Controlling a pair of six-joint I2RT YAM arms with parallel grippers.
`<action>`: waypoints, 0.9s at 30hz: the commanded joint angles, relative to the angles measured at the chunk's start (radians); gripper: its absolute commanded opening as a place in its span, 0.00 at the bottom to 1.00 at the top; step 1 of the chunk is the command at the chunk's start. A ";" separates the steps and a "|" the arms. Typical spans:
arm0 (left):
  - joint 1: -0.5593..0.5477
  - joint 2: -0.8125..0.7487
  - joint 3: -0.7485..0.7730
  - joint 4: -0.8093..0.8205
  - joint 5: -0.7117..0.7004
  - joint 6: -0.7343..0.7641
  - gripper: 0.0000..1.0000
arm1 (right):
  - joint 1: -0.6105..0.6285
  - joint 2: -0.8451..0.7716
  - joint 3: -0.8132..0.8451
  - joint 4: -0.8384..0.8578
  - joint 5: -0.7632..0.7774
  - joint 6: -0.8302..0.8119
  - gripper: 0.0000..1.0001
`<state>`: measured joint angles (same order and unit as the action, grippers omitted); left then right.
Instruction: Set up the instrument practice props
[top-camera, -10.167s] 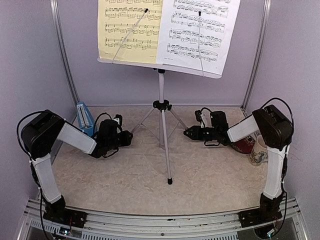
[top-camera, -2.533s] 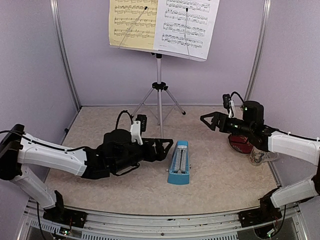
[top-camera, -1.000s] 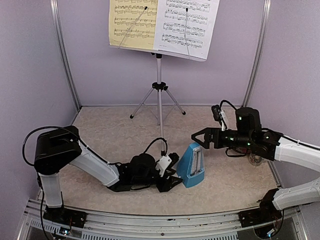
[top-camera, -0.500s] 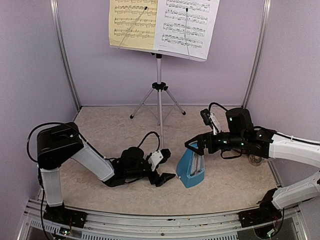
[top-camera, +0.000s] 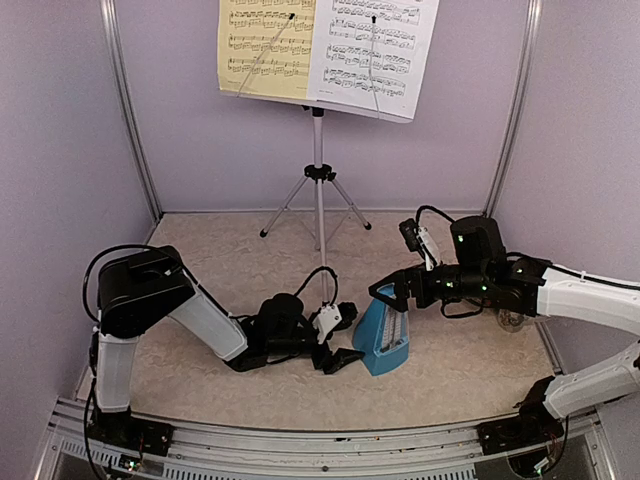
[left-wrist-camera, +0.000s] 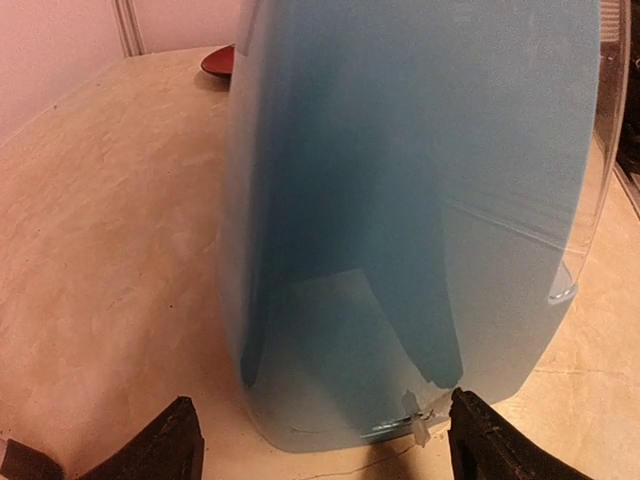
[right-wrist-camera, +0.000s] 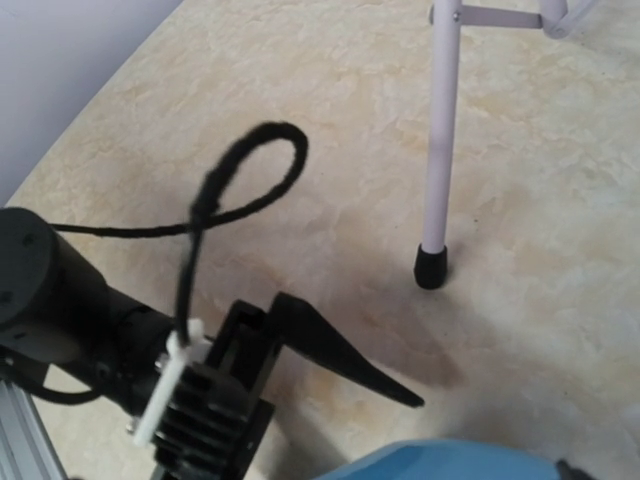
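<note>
The small blue metronome (top-camera: 388, 335) stands upright on the table in front of the silver tripod music stand (top-camera: 319, 200). The stand carries a yellow sheet (top-camera: 265, 45) and a white sheet (top-camera: 375, 45) of printed music. My left gripper (top-camera: 348, 338) lies low at the metronome's left side, open. In the left wrist view the metronome (left-wrist-camera: 420, 200) fills the frame, its base just ahead of the spread fingertips (left-wrist-camera: 170, 445) of the left gripper (left-wrist-camera: 325, 452). My right gripper (top-camera: 388, 297) hovers open at the metronome's top. The right wrist view shows the blue top (right-wrist-camera: 450, 462) at the bottom edge.
One rubber-tipped stand leg (right-wrist-camera: 431, 262) rests just behind the metronome and the left gripper's finger (right-wrist-camera: 340, 350). A dark red disc (left-wrist-camera: 218, 62) lies at the far right of the table. The mug (top-camera: 512, 320) is mostly hidden behind my right arm. Purple walls close in the table.
My left gripper opened and let go of the metronome, drew back a little, then edged close again. My right gripper came to the metronome's top.
</note>
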<state>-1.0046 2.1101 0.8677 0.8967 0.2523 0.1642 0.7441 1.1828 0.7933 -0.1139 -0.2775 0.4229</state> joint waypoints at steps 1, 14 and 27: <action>0.001 0.035 0.029 0.001 0.042 0.002 0.81 | 0.007 0.008 0.035 0.002 -0.012 -0.013 1.00; 0.006 0.054 0.047 -0.022 0.048 -0.004 0.66 | 0.008 0.011 0.042 -0.003 -0.025 -0.022 0.99; 0.029 0.053 0.050 -0.039 0.066 0.003 0.56 | 0.007 0.004 0.052 -0.006 -0.020 -0.020 1.00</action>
<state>-0.9871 2.1490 0.9005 0.8692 0.3084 0.1619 0.7441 1.1893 0.8089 -0.1154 -0.2951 0.4088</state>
